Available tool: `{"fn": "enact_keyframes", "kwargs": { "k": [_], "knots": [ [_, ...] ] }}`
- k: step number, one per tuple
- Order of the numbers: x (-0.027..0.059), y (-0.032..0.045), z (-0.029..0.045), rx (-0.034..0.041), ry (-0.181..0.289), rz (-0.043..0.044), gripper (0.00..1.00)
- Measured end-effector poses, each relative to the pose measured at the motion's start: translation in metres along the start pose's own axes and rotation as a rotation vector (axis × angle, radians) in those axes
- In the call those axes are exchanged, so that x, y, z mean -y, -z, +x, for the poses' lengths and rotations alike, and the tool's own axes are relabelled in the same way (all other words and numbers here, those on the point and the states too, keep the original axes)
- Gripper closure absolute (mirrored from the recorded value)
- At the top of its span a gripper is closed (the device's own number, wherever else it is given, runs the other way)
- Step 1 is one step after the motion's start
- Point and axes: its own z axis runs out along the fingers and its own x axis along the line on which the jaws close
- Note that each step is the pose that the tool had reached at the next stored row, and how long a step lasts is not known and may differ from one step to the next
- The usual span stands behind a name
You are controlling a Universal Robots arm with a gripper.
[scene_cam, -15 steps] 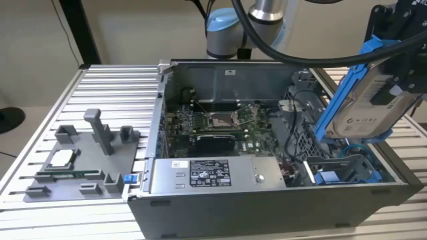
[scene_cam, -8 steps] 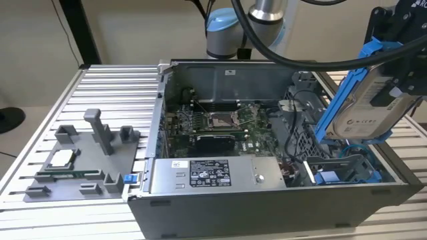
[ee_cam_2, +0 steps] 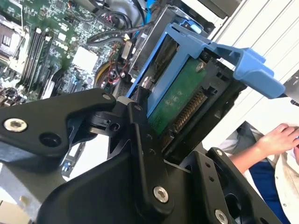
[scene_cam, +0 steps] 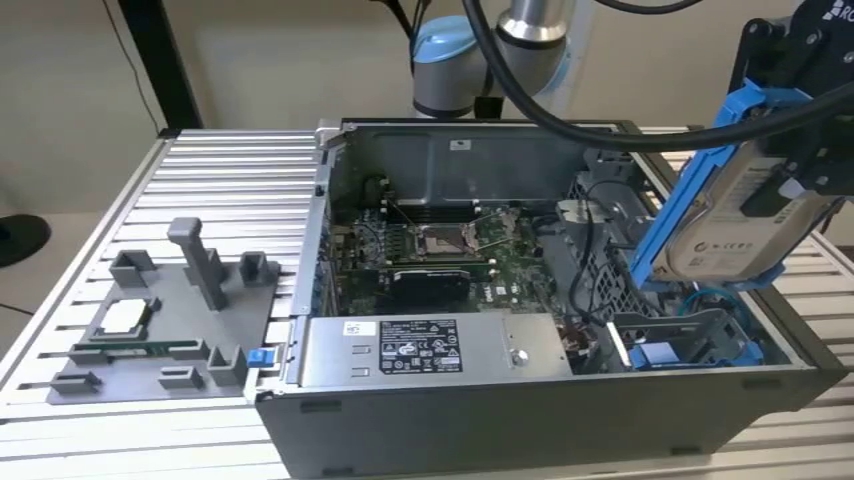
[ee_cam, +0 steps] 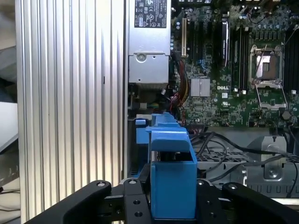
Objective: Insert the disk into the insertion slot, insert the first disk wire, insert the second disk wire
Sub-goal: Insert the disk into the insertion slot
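Item: disk in its blue carrier, label side facing the exterior view, green circuit-board side facing the second wrist view.
Holder: my gripper, its fingers closed on the carrier's two flanks – a firm hold, nothing else in it.
Attitude: the disk stands on edge and upright, hanging from my gripper, clear of the computer case and touching nothing.
Destination: insertion slot, the grey bay with blue clips, directly below my gripper and apart from the carrier's lower end.
Neighbours: motherboard beyond my gripper, deeper in the case; power-supply box well off to one side.
Cables: loose cables lie just beside the bay; I cannot tell which are the disk wires.
Bystander: a person's hand outside the case, behind my gripper.
Step in hand: the first one, disk into slot – by my judgement no wire is yet connected.
Next move calls for: the carrier's edges squared to the bay's mouth, the cables kept from under it.
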Motion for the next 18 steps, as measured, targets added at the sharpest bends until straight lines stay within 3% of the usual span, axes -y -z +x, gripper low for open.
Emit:
{"fn": "enact_keyframes", "kwargs": {
  "k": [18],
  "knots": [
    [0.0025,-0.0152,0.0035,0.0,0.0,0.0,1.0]
  ]
}}
